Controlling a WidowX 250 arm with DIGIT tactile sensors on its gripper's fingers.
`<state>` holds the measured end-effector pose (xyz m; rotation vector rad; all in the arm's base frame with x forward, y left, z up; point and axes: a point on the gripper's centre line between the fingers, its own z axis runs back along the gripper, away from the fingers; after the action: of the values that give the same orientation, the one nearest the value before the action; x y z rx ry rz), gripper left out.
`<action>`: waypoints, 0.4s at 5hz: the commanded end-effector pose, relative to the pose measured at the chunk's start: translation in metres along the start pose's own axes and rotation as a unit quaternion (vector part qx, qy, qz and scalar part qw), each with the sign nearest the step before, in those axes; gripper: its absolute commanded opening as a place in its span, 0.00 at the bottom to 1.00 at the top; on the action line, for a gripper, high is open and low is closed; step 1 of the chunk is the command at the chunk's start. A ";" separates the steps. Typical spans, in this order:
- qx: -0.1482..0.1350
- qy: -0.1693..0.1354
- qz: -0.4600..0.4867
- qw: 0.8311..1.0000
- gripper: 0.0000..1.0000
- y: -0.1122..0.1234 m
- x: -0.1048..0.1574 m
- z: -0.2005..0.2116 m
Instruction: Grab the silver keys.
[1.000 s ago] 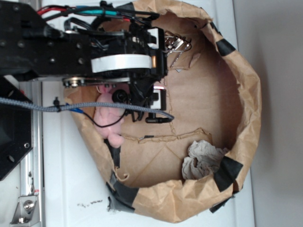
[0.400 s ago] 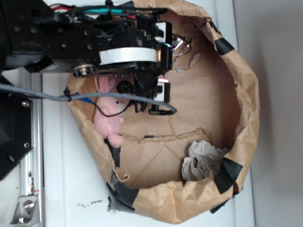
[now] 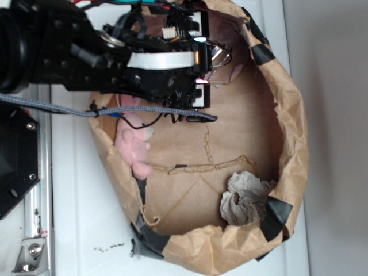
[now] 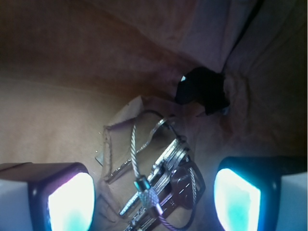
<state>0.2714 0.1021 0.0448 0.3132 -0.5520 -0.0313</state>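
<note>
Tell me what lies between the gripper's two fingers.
The bunch of shiny silver metal keys on the brown paper floor, seen in the wrist view; the gripper is open.

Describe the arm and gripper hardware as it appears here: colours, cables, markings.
The arm is matte black with a white band near the wrist. A grey braided cable runs alongside; red and teal wires show at the top. The gripper has black fingers; in the wrist view their inner pads glow pale cyan-white.

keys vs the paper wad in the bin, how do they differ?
The silver keys are shiny metal on wire rings; the paper wad is dull, crumpled grey-beige. The keys look smaller than the wad. The keys lie between the open gripper fingers; the wad sits alone at the opposite end. Both rest on the paper bin floor.
</note>
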 end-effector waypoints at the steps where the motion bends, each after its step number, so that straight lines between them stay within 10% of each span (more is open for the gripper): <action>1: 0.011 -0.015 0.001 1.000 1.00 0.001 0.013 0.005; 2: 0.011 -0.012 -0.004 1.000 1.00 -0.004 0.012 -0.001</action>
<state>0.2744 0.0985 0.0339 0.3310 -0.5379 -0.0331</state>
